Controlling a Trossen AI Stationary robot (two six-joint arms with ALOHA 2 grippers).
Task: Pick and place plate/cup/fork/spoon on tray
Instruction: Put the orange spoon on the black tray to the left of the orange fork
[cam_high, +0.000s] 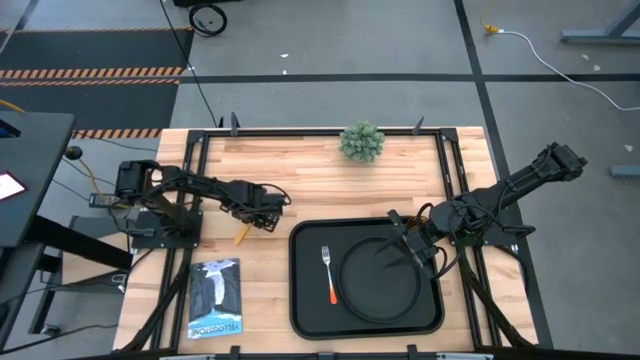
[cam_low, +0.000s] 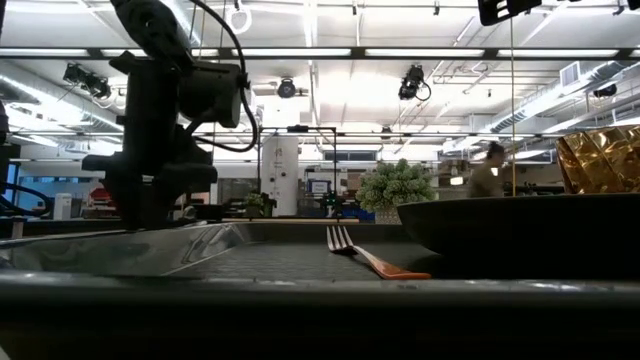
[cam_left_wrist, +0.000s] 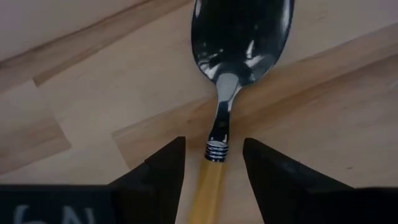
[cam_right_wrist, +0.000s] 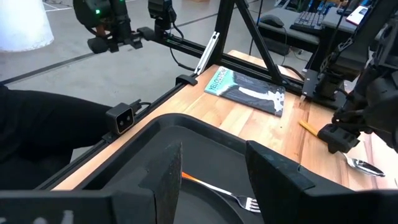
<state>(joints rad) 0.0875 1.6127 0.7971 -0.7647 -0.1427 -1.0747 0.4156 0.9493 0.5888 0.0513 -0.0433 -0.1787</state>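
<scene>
The spoon (cam_left_wrist: 242, 37) lies flat on the wooden table left of the tray, and its yellow handle (cam_high: 241, 235) points toward the near edge. My left gripper (cam_high: 262, 212) is low over it and open, with a finger on either side of the handle just behind the metal neck (cam_left_wrist: 214, 146), apart from it. The round black plate (cam_high: 380, 292) and the fork (cam_high: 328, 272) lie on the black tray (cam_high: 300, 305). My right gripper (cam_high: 408, 245) is open and empty over the plate's far right part. An amber faceted thing (cam_low: 598, 160) shows above the plate in the low view. I cannot tell whether it is the cup.
A small potted plant (cam_high: 361, 141) stands at the table's far edge. A printed booklet (cam_high: 214, 297) lies at the near left. Black frame rails run along the table's sides. A person (cam_low: 488, 170) stands in the room far behind the table.
</scene>
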